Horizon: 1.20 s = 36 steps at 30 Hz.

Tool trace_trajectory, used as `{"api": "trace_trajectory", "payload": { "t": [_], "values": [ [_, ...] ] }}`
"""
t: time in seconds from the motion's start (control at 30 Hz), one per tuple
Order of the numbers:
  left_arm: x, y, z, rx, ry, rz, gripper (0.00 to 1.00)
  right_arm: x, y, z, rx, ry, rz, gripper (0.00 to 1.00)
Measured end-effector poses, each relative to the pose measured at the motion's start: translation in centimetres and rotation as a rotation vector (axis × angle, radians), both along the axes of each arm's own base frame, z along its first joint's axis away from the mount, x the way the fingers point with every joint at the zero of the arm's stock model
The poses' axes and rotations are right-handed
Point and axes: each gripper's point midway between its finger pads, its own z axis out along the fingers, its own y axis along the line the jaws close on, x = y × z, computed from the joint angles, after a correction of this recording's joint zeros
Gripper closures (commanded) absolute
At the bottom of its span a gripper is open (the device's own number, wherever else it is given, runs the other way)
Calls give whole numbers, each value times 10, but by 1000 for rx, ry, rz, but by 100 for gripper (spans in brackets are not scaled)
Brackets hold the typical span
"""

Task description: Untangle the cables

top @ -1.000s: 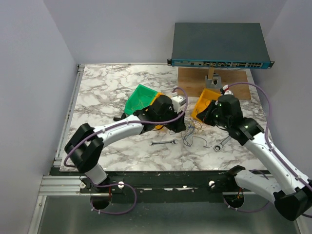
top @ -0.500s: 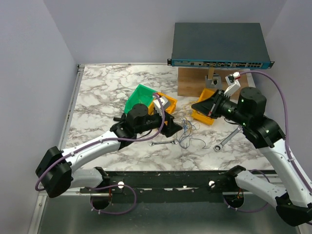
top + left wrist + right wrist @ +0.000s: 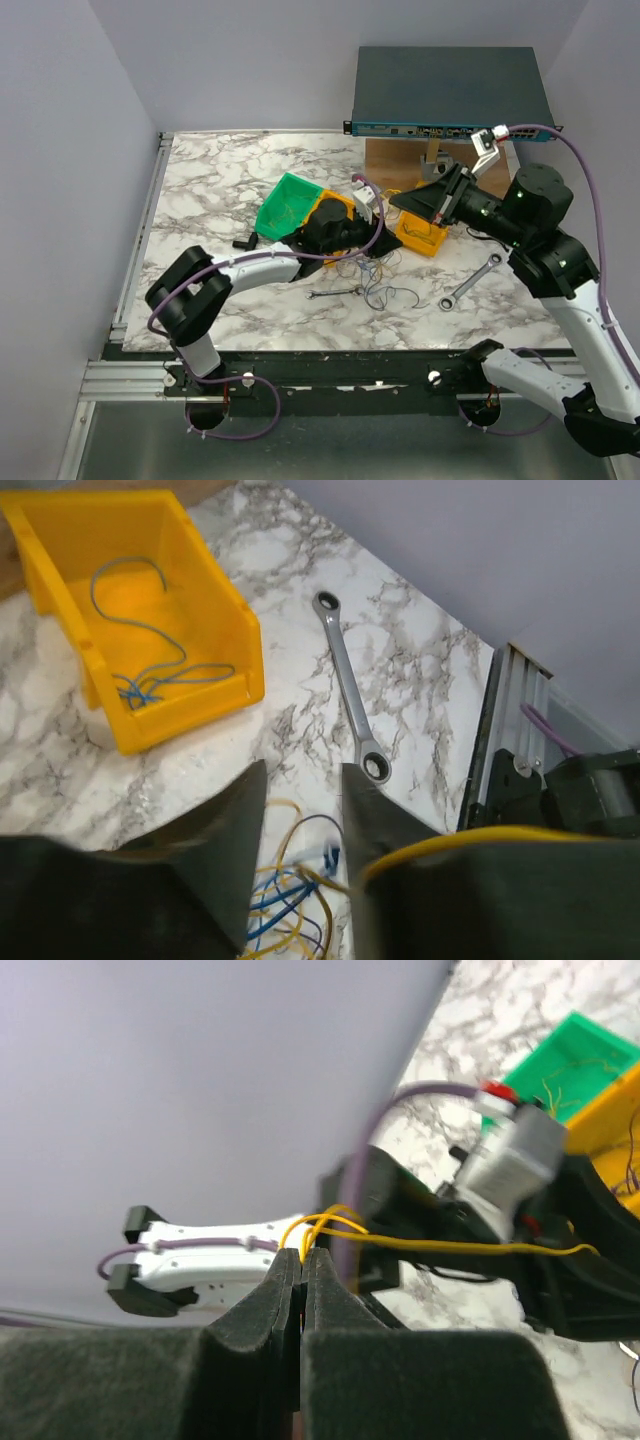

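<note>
The cables (image 3: 385,288) are a loose tangle of thin blue, yellow and dark wires on the marble, in front of the yellow bin (image 3: 425,238). My left gripper (image 3: 378,248) hovers above the tangle's far edge. In the left wrist view its jaws (image 3: 302,770) stand apart, with blue and yellow wires (image 3: 285,895) lying on the table between them. My right gripper (image 3: 395,204) is raised above the table, shut on a yellow cable (image 3: 450,1248). That cable loops out of the pinch (image 3: 303,1252) and runs taut toward the left arm.
A large silver wrench (image 3: 470,282) lies right of the tangle and a small one (image 3: 335,293) lies left of it. A green bin (image 3: 285,205) and a second yellow bin (image 3: 330,210) sit behind the left arm. The yellow bin (image 3: 140,620) holds a blue wire. A network switch (image 3: 450,95) stands at the back.
The right gripper has risen and drawn back toward the rear, pulling the yellow cable taut. The left arm pulled back toward the front, then reached forward over the tangle again.
</note>
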Motion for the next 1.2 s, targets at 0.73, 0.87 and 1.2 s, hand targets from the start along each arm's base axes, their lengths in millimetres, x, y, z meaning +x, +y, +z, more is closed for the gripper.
{"api": "trace_trajectory", "payload": {
  "t": [0.73,0.87,1.2],
  "values": [
    [-62,45,-146,73,321,31,81,3,-44,149,97,-320,-244,99],
    [-73,60,-151,70,326,41,57,20,-37,139,72,-288,-252,99],
    [-67,77,-27,-58,71,73,17,34,-23,107,51,-235,-216,99]
  ]
}}
